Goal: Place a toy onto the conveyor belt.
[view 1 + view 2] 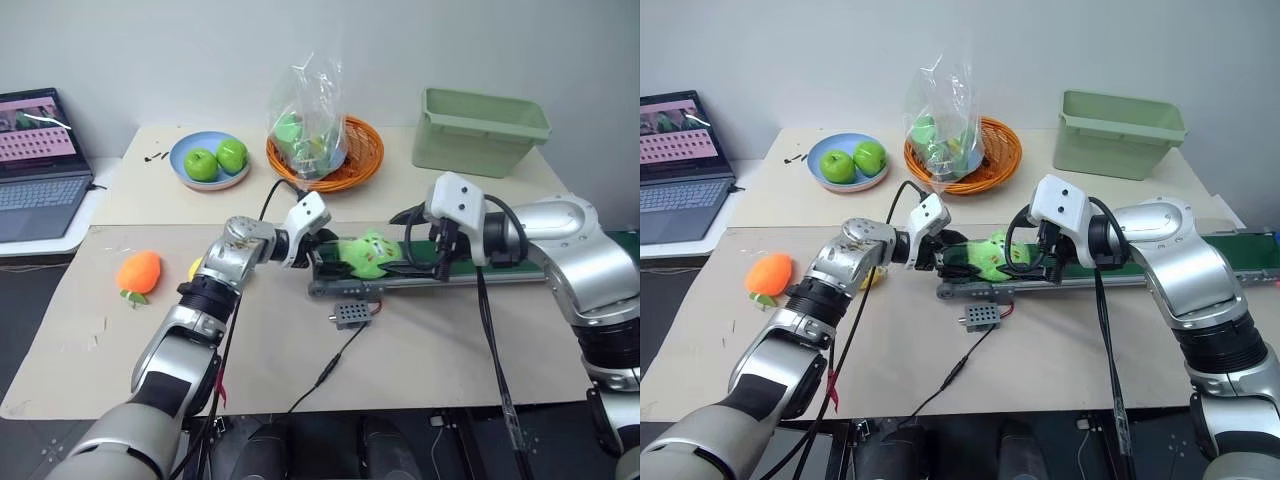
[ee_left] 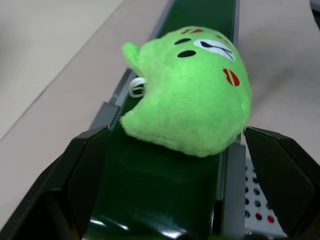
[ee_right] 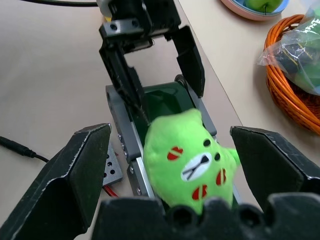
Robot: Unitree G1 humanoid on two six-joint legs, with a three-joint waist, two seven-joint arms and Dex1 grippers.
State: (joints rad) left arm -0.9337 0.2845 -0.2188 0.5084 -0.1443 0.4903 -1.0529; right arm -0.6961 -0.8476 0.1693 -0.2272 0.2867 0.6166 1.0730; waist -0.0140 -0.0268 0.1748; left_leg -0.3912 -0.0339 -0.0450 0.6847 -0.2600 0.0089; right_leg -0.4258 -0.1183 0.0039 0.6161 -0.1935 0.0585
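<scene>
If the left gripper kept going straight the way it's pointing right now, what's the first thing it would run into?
Most likely the toy. It lies on the conveyor belt directly ahead of the open left gripper, between the lines of its two fingers. How much gap remains is hard to judge.

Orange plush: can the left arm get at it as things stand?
Probably yes. The orange plush lies in the open on the table beside the left arm, nothing on or against it. The left gripper is open at the conveyor belt, holding nothing, so it would have to swing back.
</scene>
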